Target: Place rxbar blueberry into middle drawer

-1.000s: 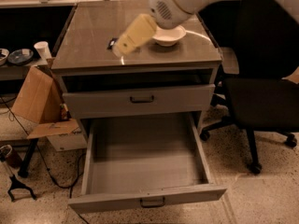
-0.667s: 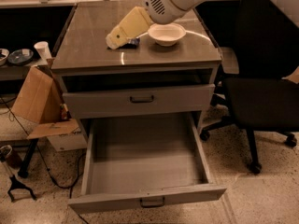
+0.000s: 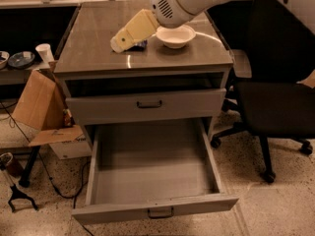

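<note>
The rxbar blueberry (image 3: 141, 44) lies on the grey cabinet top (image 3: 98, 43), just left of the white bowl (image 3: 175, 36). Only a dark blue sliver of it shows behind my gripper. My gripper (image 3: 119, 43) is cream-coloured and reaches down to the left from the white arm (image 3: 182, 1), with its tip raised above the cabinet top near the bar. The middle drawer (image 3: 152, 173) is pulled wide open below, with a bare grey floor and a small dark handle on its front. It holds nothing.
The upper drawer front (image 3: 147, 104) with a black handle is slightly ajar. A black office chair (image 3: 275, 107) stands to the right. A cardboard box (image 3: 37, 107), a paper cup (image 3: 45, 53) and a black stand (image 3: 17, 195) are at the left.
My gripper has barely moved above the cabinet top. The drawers have not moved.
</note>
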Robot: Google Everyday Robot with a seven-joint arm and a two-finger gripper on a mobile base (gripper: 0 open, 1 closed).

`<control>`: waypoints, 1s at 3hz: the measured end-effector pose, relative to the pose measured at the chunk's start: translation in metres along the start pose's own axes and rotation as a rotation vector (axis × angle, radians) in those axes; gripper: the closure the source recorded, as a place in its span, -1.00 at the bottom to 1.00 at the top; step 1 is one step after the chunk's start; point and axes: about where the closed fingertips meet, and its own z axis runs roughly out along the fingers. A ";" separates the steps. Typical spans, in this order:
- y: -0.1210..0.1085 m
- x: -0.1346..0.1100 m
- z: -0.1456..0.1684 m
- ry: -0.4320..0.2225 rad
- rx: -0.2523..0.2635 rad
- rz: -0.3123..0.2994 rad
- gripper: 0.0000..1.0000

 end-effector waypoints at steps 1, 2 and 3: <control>0.003 -0.007 0.037 -0.025 -0.028 -0.004 -1.00; -0.003 -0.021 0.092 -0.052 -0.063 -0.020 -1.00; -0.022 -0.029 0.153 -0.072 -0.056 0.003 -1.00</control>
